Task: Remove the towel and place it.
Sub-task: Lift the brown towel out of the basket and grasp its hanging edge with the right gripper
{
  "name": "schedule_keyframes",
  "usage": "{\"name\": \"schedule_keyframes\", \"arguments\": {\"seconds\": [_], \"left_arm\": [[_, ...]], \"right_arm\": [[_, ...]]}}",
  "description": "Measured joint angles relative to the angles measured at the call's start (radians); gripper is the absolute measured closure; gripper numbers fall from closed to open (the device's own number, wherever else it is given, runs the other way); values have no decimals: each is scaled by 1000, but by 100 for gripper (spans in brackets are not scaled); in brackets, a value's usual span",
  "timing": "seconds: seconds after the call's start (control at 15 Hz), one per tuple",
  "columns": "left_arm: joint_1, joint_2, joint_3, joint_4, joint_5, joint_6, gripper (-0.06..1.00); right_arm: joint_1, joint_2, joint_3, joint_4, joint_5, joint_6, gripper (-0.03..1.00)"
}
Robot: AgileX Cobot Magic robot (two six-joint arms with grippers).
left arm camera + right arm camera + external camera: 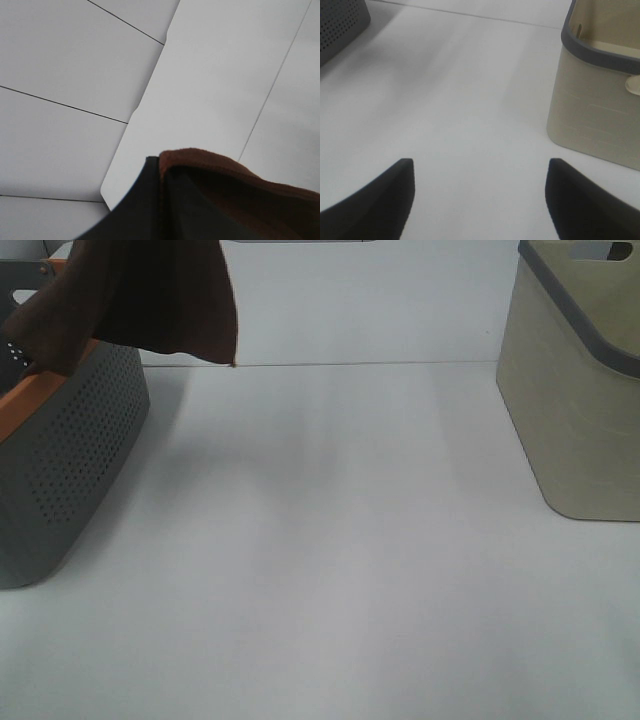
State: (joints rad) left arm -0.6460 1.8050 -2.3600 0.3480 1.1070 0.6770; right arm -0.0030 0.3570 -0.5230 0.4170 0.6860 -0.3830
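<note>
The dark brown towel [150,295] hangs bunched at the top left of the exterior high view. It hangs over the grey perforated basket [70,450], and its lower left part overlaps the basket's orange rim. The left gripper itself is above that view's edge. In the left wrist view my left gripper [161,175] is shut on a fold of the towel [250,195], which lies beside a dark finger [135,210]. My right gripper [480,170] stands open and empty over the bare white table [470,100].
A beige basket [580,390] with a grey rim stands at the right of the table, and shows close by in the right wrist view as the beige basket [600,110]. White table [330,540] stretches between the two baskets. A white wall lies behind.
</note>
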Motion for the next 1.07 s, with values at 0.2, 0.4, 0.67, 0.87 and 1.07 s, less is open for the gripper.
{"name": "schedule_keyframes", "arguments": {"seconds": [0.2, 0.4, 0.67, 0.87, 1.07], "left_arm": [[-22, 38, -37, 0, -57, -17, 94], [-34, 76, -103, -19, -115, -22, 94], [-34, 114, -104, -46, -101, -22, 94], [-34, 143, -104, -47, -46, -23, 94], [-34, 173, -104, -73, -18, -25, 94]], "right_arm": [[0, 35, 0, 3, -43, -22, 24], [0, 98, 0, 4, -87, -51, 24], [0, 131, 0, 14, -132, -77, 24], [0, 143, 0, 37, -142, -105, 24], [0, 165, 0, 92, -154, -150, 24]]}}
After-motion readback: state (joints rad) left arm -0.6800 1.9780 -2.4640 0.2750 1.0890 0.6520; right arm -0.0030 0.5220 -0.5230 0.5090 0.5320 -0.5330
